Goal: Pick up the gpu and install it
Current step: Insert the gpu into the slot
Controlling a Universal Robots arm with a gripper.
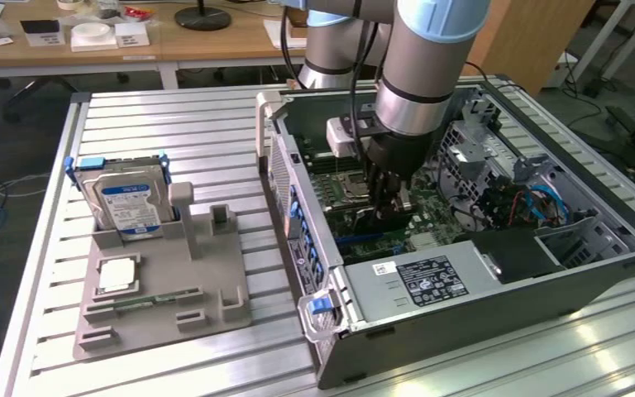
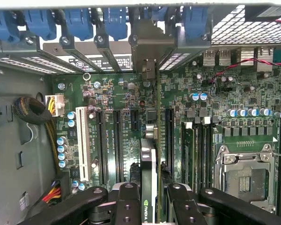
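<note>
The jaws, black and blocky with round screw heads, are standing partly closed and clamping the thin, flat gpu (image 2: 149, 161) on edge, with its glossy black cooler on one face and its green circuit board on the other. The card is hanging inside the open grey sheet-metal computer case (image 1: 582, 277), over the long black slots of the densely studded green motherboard (image 2: 215, 93). Its silver bracket end is reaching the board's edge along the perforated rear wall, under the blue plastic latches (image 2: 79, 21). I cannot tell whether it is touching a slot. The case is lying on the ribbed aluminium worktop (image 1: 174, 124), near its edge at the exterior view's right. A silver hard drive (image 1: 128, 203) is standing in a grey moulded holder (image 1: 202, 298) by the opposite edge.
</note>
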